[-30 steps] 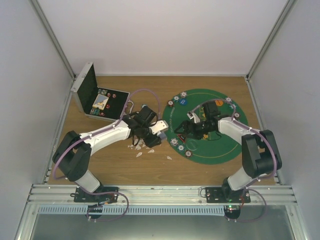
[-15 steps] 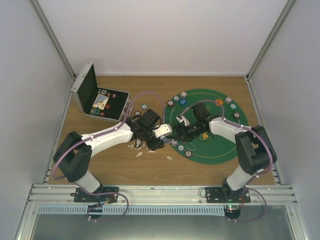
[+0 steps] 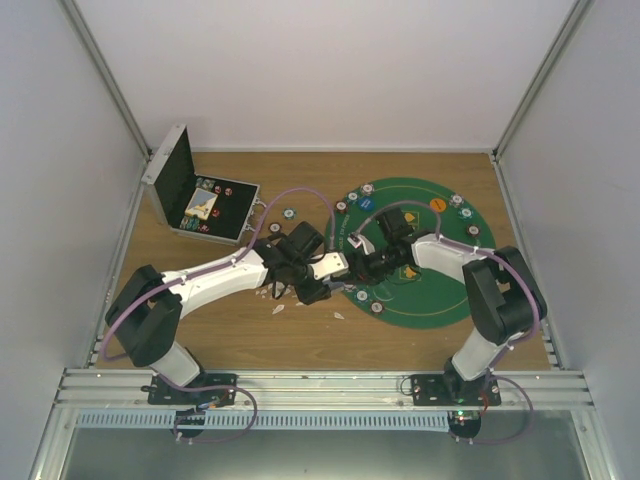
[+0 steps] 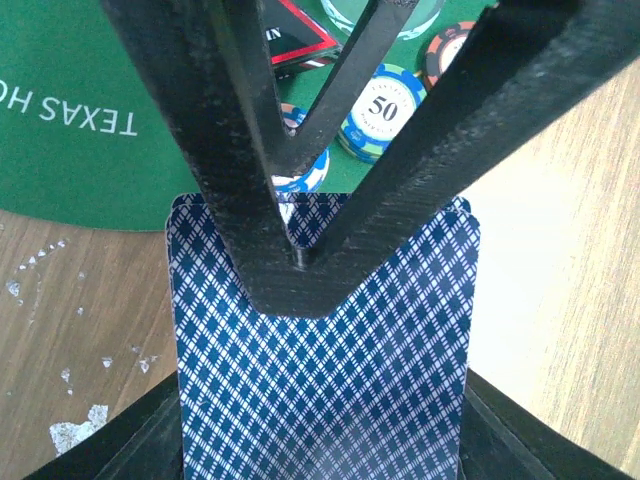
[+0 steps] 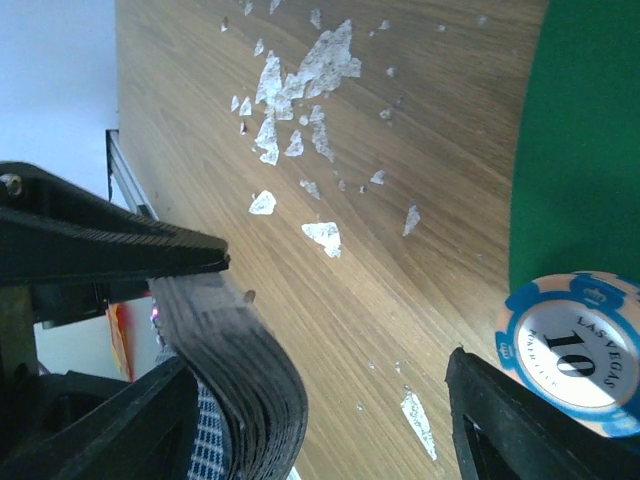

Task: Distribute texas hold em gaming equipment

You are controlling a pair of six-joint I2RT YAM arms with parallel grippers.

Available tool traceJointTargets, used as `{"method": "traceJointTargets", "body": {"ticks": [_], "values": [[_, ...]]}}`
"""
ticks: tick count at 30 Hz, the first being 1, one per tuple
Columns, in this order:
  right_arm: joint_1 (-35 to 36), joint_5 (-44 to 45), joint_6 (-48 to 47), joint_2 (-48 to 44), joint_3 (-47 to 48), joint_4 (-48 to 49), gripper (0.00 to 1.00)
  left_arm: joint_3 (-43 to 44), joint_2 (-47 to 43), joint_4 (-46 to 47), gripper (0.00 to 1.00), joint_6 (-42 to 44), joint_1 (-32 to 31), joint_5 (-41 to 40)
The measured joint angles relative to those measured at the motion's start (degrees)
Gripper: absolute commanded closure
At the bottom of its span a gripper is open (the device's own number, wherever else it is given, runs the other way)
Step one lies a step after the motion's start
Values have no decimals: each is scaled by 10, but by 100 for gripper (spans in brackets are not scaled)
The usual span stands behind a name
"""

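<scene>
My left gripper (image 3: 322, 268) is shut on a deck of blue diamond-backed playing cards (image 4: 320, 370), held low over the wood at the left rim of the green mat (image 3: 440, 295). My right gripper (image 3: 352, 264) meets it from the right. Its jaws are open around the deck's free end. The bent card edges (image 5: 250, 370) lie against one finger, with a wide gap to the other. A "50" chip (image 4: 385, 105), a red-black triangular token (image 4: 300, 40) and a blue "10" chip (image 5: 575, 350) lie on the mat close by.
An open case (image 3: 200, 200) stands at the back left, with loose chips (image 3: 290, 212) beside it. More chips (image 3: 457, 200) ring the mat. White scraps (image 3: 280, 305) litter the wood under the left arm.
My right gripper has swung left off the mat to the deck, and its jaws have narrowed. My left gripper has carried the deck slightly right, toward the mat's rim.
</scene>
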Motion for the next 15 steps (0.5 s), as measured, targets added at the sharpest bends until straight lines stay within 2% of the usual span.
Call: {"method": "traceJointTargets", "body": {"ticks": [8, 15], "values": [[0, 26, -5, 1, 3, -15, 42, 0, 0, -1, 42, 5, -4, -11], [-8, 42, -5, -13, 1, -16, 43, 0, 0, -1, 42, 8, -5, -18]]}}
